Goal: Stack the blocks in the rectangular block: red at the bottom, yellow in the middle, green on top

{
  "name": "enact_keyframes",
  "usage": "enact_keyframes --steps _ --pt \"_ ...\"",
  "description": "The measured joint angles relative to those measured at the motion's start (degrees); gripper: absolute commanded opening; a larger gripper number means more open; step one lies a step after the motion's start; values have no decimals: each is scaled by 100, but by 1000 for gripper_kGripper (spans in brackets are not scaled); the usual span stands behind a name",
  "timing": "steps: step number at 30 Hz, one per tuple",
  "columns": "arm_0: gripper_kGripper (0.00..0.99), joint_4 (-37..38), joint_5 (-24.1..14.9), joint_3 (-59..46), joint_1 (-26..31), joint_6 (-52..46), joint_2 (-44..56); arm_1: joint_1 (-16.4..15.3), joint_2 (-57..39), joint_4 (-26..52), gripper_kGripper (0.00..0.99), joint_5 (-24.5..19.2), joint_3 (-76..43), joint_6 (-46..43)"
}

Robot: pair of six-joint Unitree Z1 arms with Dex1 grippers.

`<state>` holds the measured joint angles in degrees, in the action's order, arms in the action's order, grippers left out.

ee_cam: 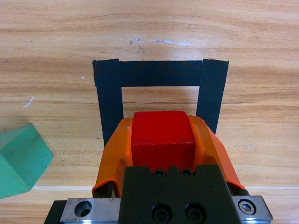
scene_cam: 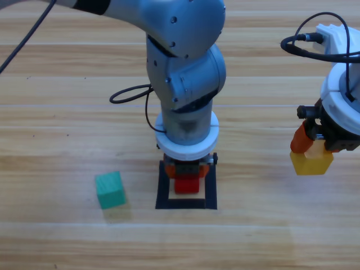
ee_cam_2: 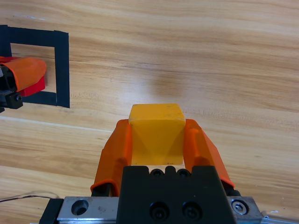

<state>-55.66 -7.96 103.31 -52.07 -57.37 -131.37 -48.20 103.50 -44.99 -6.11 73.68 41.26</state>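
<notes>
The red cube (scene_cam: 187, 185) (ee_cam: 162, 135) is clamped between the jaws of my left gripper (scene_cam: 187, 179) (ee_cam: 162, 133), over the black tape rectangle (scene_cam: 163, 194) (ee_cam: 161, 73); whether it touches the wood I cannot tell. My right gripper (scene_cam: 313, 151) (ee_cam_2: 157, 135) hangs at the right, shut on the yellow cube (scene_cam: 311, 162) (ee_cam_2: 156, 133), held above the table. The green cube (scene_cam: 110, 189) (ee_cam: 18, 158) lies loose on the wood left of the rectangle. In the right wrist view the left gripper (ee_cam_2: 28, 77) with the red cube (ee_cam_2: 33, 87) shows at the tape rectangle (ee_cam_2: 60, 70).
A black cable (scene_cam: 129, 95) loops in the air at the left side of the left arm. Bare wood lies between the rectangle and the right gripper and along the front edge.
</notes>
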Motion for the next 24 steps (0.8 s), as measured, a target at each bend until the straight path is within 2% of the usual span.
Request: enact_keyframes --steps 16,17,18,21,24 --pt "0 128 0 -14 -1 0 -112 0 17 0 0 0 8 -12" --pt "28 128 0 -14 -1 0 -112 0 18 0 0 0 11 -13" --pt "81 128 0 -14 -1 0 -112 0 18 0 0 0 13 -14" --pt "400 128 0 -14 -1 0 -112 0 18 -1 0 0 14 -14" --pt "667 129 0 -14 -1 -1 -112 0 18 -1 0 0 19 -14"
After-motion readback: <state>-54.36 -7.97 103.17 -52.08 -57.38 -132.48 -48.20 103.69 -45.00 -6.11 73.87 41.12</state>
